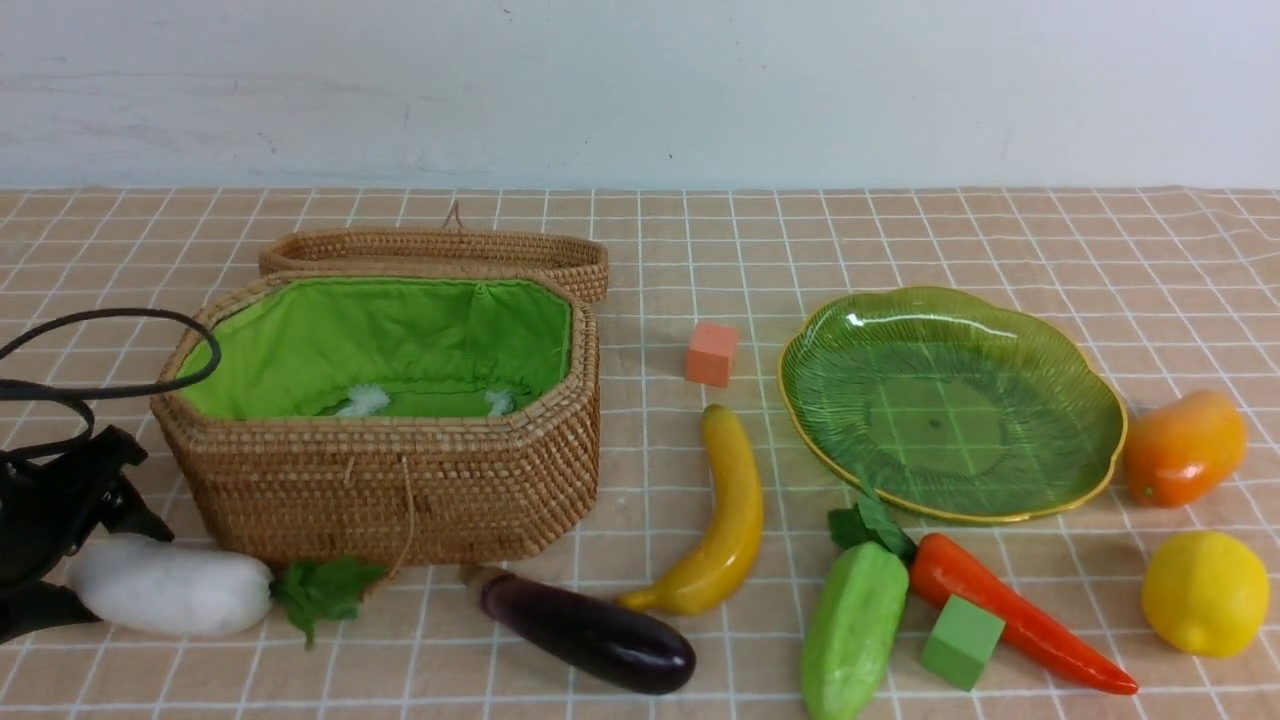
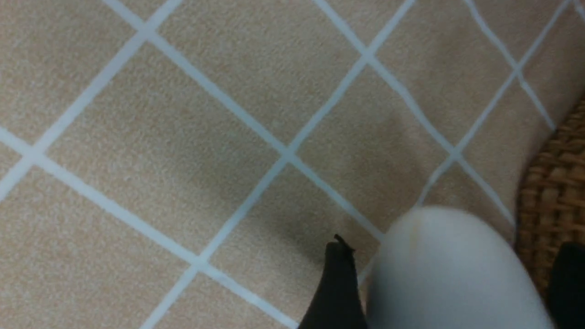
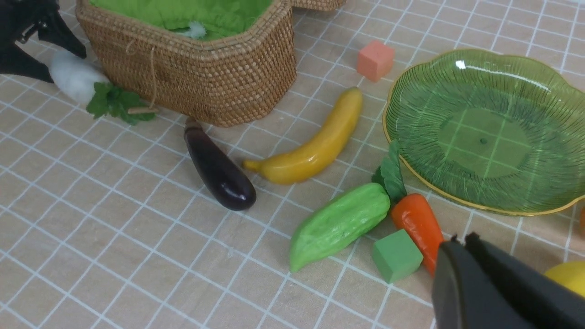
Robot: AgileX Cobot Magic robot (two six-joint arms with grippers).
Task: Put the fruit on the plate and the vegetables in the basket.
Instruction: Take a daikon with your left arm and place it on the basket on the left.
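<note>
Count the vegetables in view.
4. Radish at the left gripper, beside the basket; eggplant before the basket; gourd and carrot before the plate. Basket's floor partly hidden.

Left gripper [image 1: 125, 575] wide, right gripper [image 3: 462, 238] closed.

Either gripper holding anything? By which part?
The left gripper straddles the radish at its white root end, opposite the leaves; whether it is clamped cannot be told. The right gripper, fingers together, holds nothing.
</note>
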